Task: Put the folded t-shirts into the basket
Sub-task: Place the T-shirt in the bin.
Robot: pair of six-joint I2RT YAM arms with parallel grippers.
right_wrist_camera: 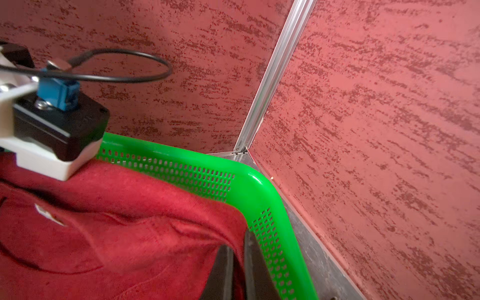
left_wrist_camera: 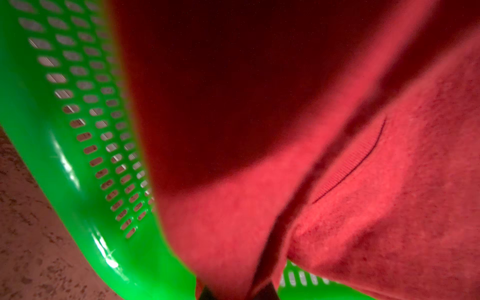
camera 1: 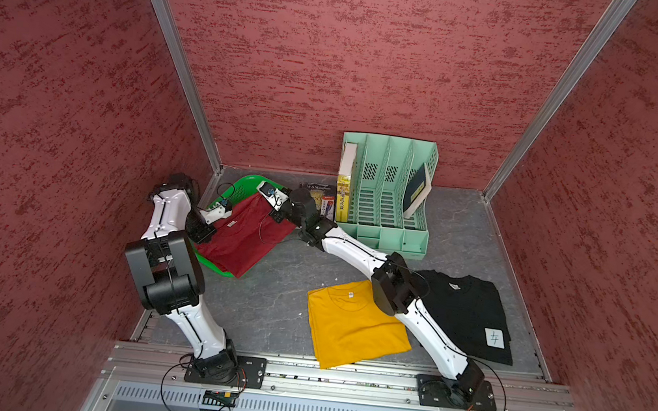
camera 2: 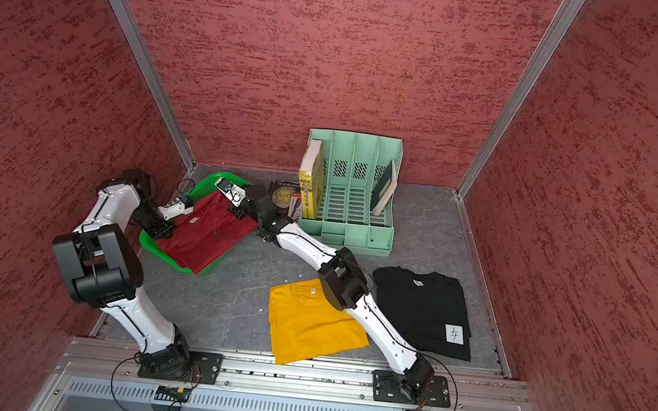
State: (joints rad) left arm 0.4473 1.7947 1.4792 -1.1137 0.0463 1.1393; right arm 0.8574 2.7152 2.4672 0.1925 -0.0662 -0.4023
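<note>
At the far left corner of the bench (camera 1: 280,305) stands the green basket (camera 1: 217,266), close to the two red walls that meet there. The dark red shirt (camera 1: 241,239) is spread across the basket and covers most of its opening. In both top views one side of the shirt reaches over the rim that faces the middle of the bench. I cannot tell if the cloth touches the bottom of the basket.

The left pincer (left_wrist_camera: 235,292) is clenched on the dark red shirt at the side nearest the left wall, and a fold of cloth goes down between its dark fingers. Beside this fold, the perforated wall of the basket (left_wrist_camera: 78,145) is very near. The right pincer (right_wrist_camera: 240,275) is clenched on the far edge of the same shirt (right_wrist_camera: 104,246), just inside the rounded corner of the basket (right_wrist_camera: 262,187).

The yellow shirt (camera 1: 352,328) lies folded flat near the middle of the front edge, and one corner hangs a little over that edge. The black shirt (camera 1: 461,314) lies folded at the front right part, with a white paper label (camera 1: 495,338) on its near corner. The right arm passes over the two shirts where they lie side by side.

A pale green file holder (camera 1: 385,203) stands at the far edge with books in its outer slots, and some books (camera 1: 316,193) lie between it and the basket.
</note>
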